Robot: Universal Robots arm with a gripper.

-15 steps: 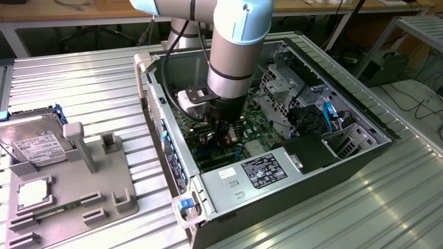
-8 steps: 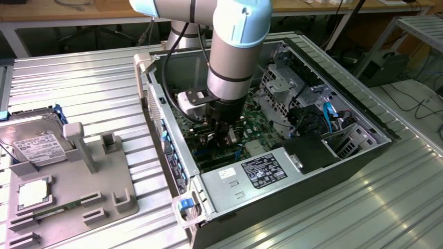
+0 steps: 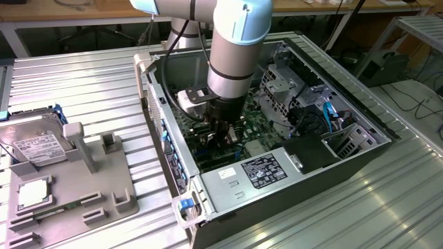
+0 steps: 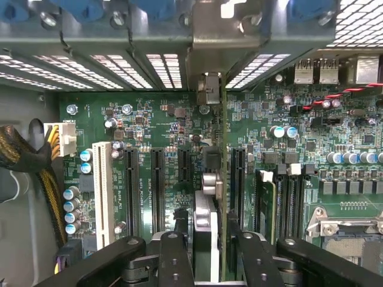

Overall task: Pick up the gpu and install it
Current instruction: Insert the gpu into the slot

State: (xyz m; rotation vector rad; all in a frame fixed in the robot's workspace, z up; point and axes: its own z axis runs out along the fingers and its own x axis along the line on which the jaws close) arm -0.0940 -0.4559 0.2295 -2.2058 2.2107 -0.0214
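The gpu (image 4: pixel 222 149) stands on edge on the green motherboard (image 4: pixel 149 131) inside the open computer case (image 3: pixel 155 104), running from the case's rear wall toward the wrist camera. Its silver-and-black cooler block (image 4: pixel 204 197) faces the black expansion slots. My gripper (image 4: pixel 209 242) straddles the near end of the card from above. In the exterior view my gripper (image 3: pixel 220 139) reaches straight down into the middle of the case, and the arm hides most of the card.
A white slot (image 4: pixel 103 191) and a yellow-black cable bundle (image 4: pixel 30 161) lie to one side of the card. A memory stick (image 4: pixel 269 203) and the CPU socket (image 4: pixel 353 239) lie to the other. On the table, a hard drive (image 3: pixel 35 145) and a grey fixture (image 3: pixel 76 192) sit at the exterior view's left.
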